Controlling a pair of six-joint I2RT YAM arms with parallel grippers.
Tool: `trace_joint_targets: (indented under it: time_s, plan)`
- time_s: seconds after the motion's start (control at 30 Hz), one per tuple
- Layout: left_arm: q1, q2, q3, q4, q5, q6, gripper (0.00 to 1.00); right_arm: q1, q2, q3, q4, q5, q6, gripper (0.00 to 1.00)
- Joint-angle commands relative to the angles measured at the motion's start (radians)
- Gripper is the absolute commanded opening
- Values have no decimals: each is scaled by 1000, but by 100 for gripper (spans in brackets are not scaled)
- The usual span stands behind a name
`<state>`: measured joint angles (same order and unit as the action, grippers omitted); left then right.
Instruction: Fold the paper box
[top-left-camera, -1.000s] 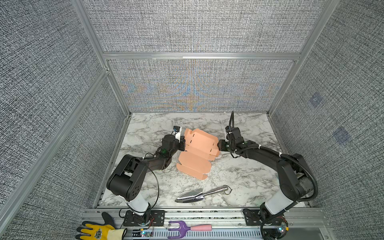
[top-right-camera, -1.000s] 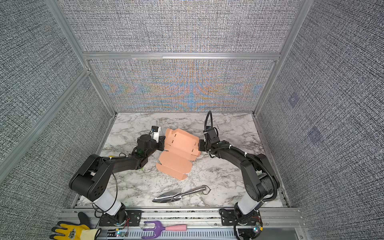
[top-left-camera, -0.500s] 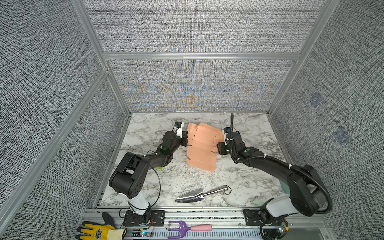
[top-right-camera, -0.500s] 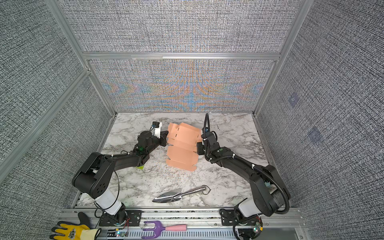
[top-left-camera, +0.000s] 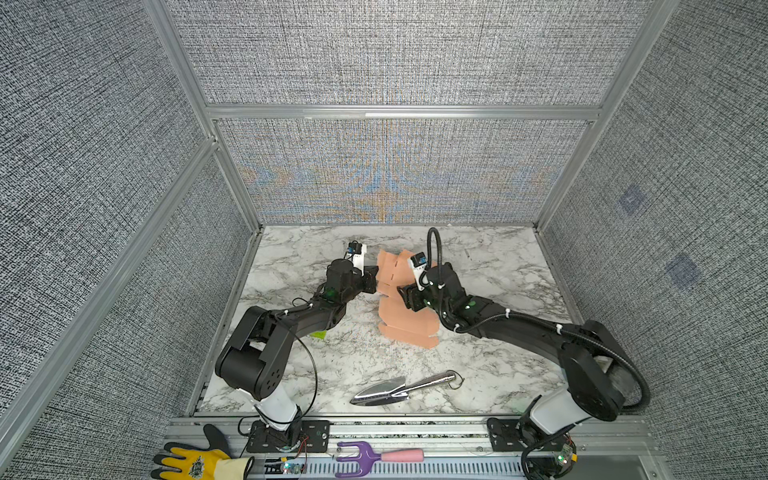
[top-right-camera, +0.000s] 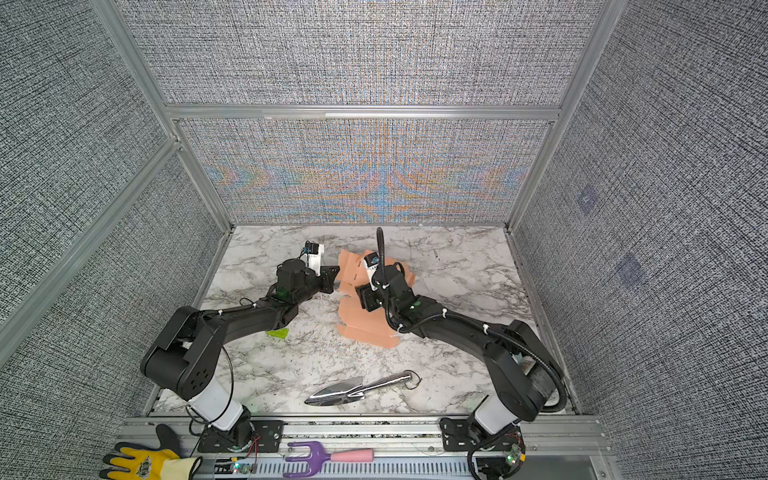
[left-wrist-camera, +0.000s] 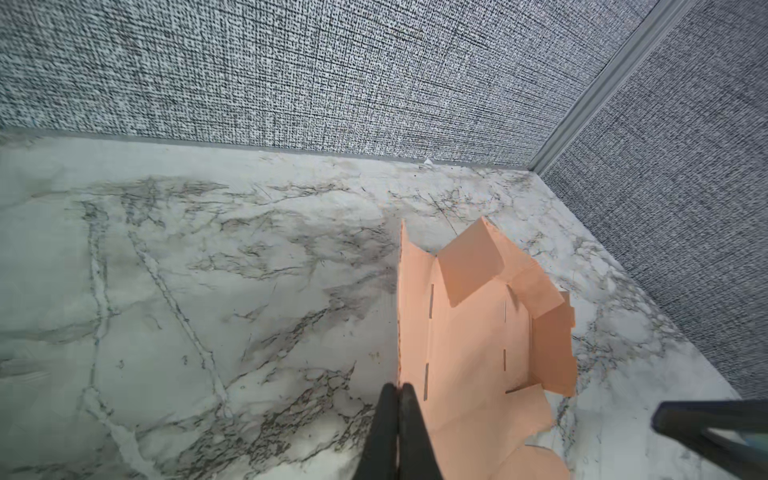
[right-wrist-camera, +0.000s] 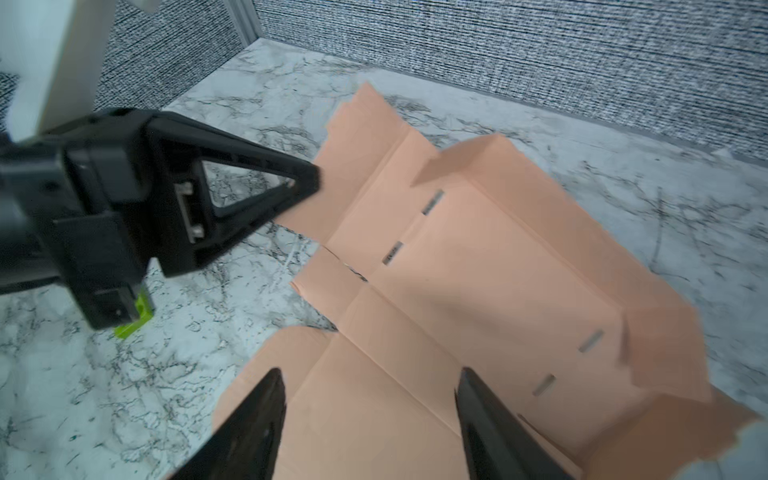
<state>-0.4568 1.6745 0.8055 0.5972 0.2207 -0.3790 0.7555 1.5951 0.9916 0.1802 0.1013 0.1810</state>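
Observation:
The salmon-pink paper box (top-left-camera: 405, 322) (top-right-camera: 362, 326) lies partly unfolded mid-table, with several flaps raised. In the left wrist view one side flap of the paper box (left-wrist-camera: 469, 345) stands edge-on and runs in between the closed fingers of my left gripper (left-wrist-camera: 398, 388) (top-left-camera: 374, 277) (top-right-camera: 335, 275). That gripper is shut on this flap at the box's left edge. My right gripper (right-wrist-camera: 370, 378) (top-left-camera: 404, 296) (top-right-camera: 362, 296) hangs open over the flat panel of the paper box (right-wrist-camera: 478, 270), with nothing between its fingers.
A metal trowel (top-left-camera: 403, 388) (top-right-camera: 357, 388) lies near the front edge. A small green brick (top-left-camera: 318, 334) (top-right-camera: 277, 333) (right-wrist-camera: 135, 320) sits under the left arm. A purple hand fork (top-left-camera: 374, 457) and a yellow glove (top-left-camera: 195, 465) lie on the front rail. Fabric walls enclose three sides.
The box has swung round and shifted toward the back, with the left gripper holding its edge. The right gripper has left the box's right edge, moved over its middle and opened wider.

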Motion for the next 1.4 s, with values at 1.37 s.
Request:
trace_joint_targets:
  time_s: [1.37]
  plan:
    - [0,-10,-26,4,48,-26,0,104,248,99,78,332,156,76]
